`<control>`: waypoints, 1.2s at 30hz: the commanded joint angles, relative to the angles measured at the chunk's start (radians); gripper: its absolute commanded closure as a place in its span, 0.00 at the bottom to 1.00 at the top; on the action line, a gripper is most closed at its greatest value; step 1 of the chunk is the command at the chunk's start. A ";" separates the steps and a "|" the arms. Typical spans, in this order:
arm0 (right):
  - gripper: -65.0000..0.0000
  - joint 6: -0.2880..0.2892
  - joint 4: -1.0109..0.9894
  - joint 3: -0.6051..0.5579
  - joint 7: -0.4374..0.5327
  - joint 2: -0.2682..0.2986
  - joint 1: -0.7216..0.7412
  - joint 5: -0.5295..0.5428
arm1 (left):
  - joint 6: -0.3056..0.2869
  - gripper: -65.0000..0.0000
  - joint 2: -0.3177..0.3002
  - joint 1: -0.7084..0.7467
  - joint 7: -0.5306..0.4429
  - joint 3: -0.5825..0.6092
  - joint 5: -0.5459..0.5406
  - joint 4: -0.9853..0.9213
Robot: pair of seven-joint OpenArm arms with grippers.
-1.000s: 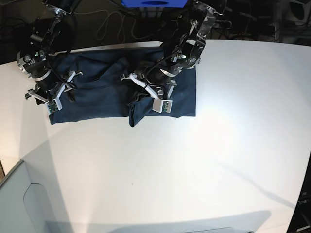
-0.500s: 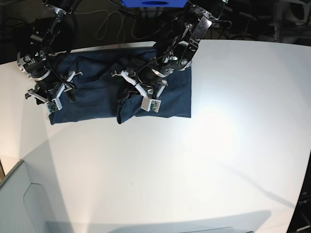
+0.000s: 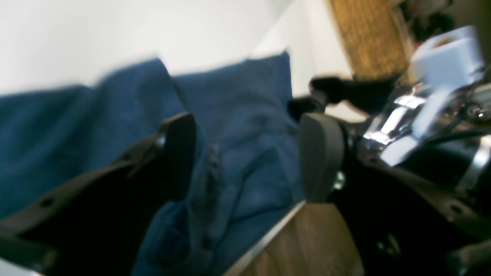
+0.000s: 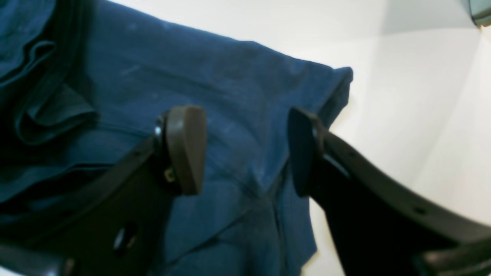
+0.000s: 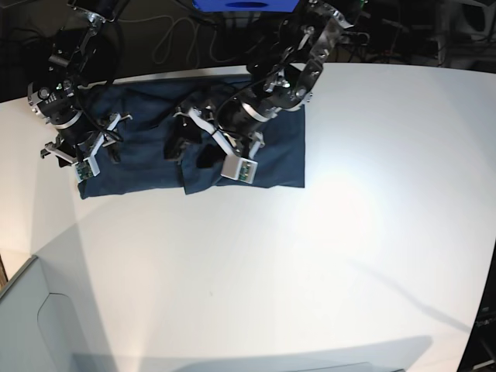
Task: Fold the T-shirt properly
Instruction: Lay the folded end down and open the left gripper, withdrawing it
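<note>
Blue shirt [image 5: 155, 155]: with both grippers, left [image 3: 245, 157] and right [image 4: 245, 149], wide apart over it, you should smooth its middle bump.

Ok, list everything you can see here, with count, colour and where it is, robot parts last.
T-shirt: one, navy, part folded, far left of table.
Table: one, white, fills most of the base view.
Box: one, blue, behind the table's far edge.
Cable: one, pale, looped on the dark floor behind the table.
Left tool: one, black, jaws open over the T-shirt's middle fold.
Right tool: one, black, jaws open over the T-shirt's left end.
</note>
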 commanded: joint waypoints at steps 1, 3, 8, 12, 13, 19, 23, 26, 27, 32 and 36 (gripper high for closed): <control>0.51 0.015 0.021 0.003 0.024 0.010 0.016 0.011 | -0.006 0.43 -0.020 0.005 -0.013 -0.002 -0.007 0.033; 0.51 0.015 0.021 0.003 0.024 0.010 0.018 0.011 | -0.008 0.48 -0.073 0.019 -0.013 -0.002 -0.009 0.043; 0.51 0.015 0.021 0.005 0.024 0.010 0.018 0.011 | -0.015 0.57 -0.093 0.031 -0.013 0.005 -0.011 -0.027; 0.51 0.015 0.022 0.005 0.024 0.009 0.018 0.011 | -0.017 0.57 -0.036 0.022 -0.007 0.007 -0.011 -0.133; 0.51 0.015 0.022 0.005 0.024 0.009 0.018 0.011 | -0.017 0.57 -0.019 0.021 -0.006 0.012 -0.011 -0.153; 0.51 0.015 0.024 0.034 0.024 0.009 0.018 0.011 | -0.018 0.57 0.004 -0.087 -0.004 0.208 -0.009 -0.224; 0.50 0.015 0.019 0.092 0.024 0.003 0.019 0.011 | -0.018 0.57 0.006 -0.163 -0.010 0.348 -0.009 -0.264; 0.48 0.015 0.013 0.124 0.024 0.003 0.044 0.011 | -0.018 0.57 0.013 -0.182 -0.012 0.397 -0.009 -0.280; 0.45 0.015 0.009 0.144 0.024 0.001 0.048 0.011 | -0.018 0.57 0.013 -0.180 -0.013 0.398 -0.009 -0.279; 0.33 0.015 -0.063 0.181 0.024 0.009 0.084 0.011 | -0.017 0.57 -0.039 -0.151 -0.012 0.305 -0.011 -0.204; 0.31 0.015 -0.131 0.186 0.024 0.010 0.091 0.016 | -0.017 0.57 -0.108 -0.071 -0.013 0.114 -0.012 -0.098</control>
